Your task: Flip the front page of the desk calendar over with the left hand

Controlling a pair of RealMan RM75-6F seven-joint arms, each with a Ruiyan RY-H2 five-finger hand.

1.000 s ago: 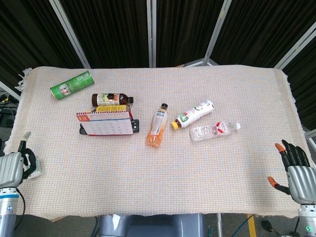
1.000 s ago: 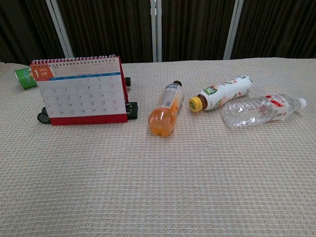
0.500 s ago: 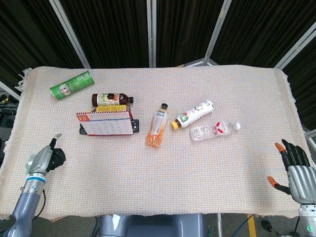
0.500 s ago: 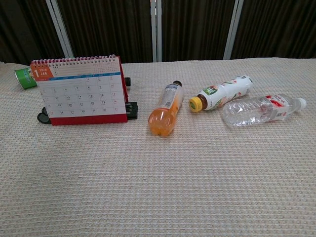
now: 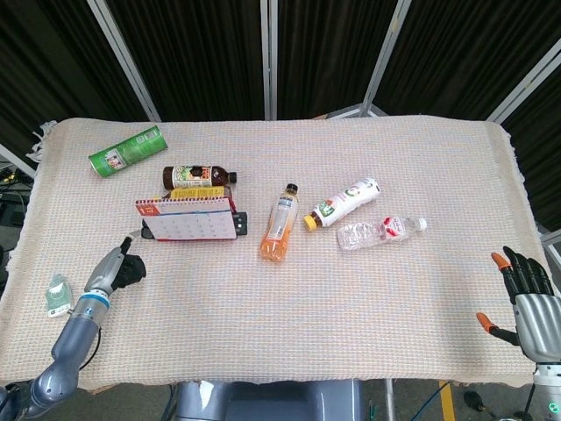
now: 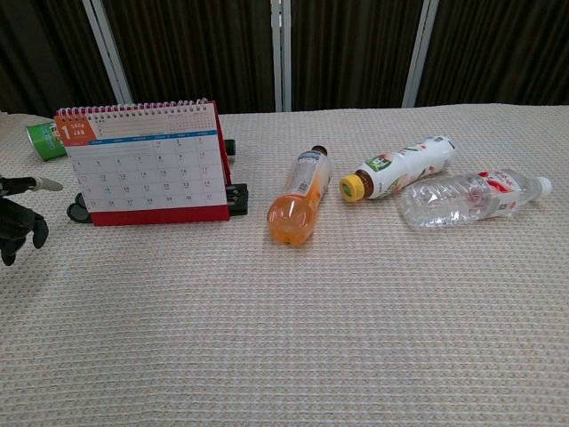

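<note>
You are reaching with the left hand (image 5: 121, 267), empty, fingers loosely apart, near the desk calendar (image 5: 187, 218) standing upright left of centre on the table (image 5: 289, 324); you are aiming for the front page's (image 6: 142, 169) lower edge, lifting toward the spiral

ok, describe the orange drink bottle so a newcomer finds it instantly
On the woven table mat, look just right of the upright desk calendar. The orange drink bottle lies there on its side, black cap pointing away. Its neighbours are white or clear; only this one shows bright orange liquid.
</note>
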